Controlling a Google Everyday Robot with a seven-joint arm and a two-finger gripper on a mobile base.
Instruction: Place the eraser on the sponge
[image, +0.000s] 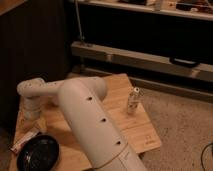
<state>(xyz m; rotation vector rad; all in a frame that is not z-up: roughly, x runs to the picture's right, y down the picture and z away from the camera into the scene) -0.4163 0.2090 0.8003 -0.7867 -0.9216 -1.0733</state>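
Hovering at the frame's left, the gripper (36, 120), its grip impossible to tell, sits just above the eraser (25, 141) lying flat by the black pan (39, 154); a grasp should span its narrow width squarely, the sponge being unseen

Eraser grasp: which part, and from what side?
Take the eraser at mid-length, across its narrow width, from straight above. It lies flat and slanted by the table's edge, so only its long sides offer a pinch. The pan sits close beside it, so a side approach looks blocked. The gripper hangs just above the eraser's far end.
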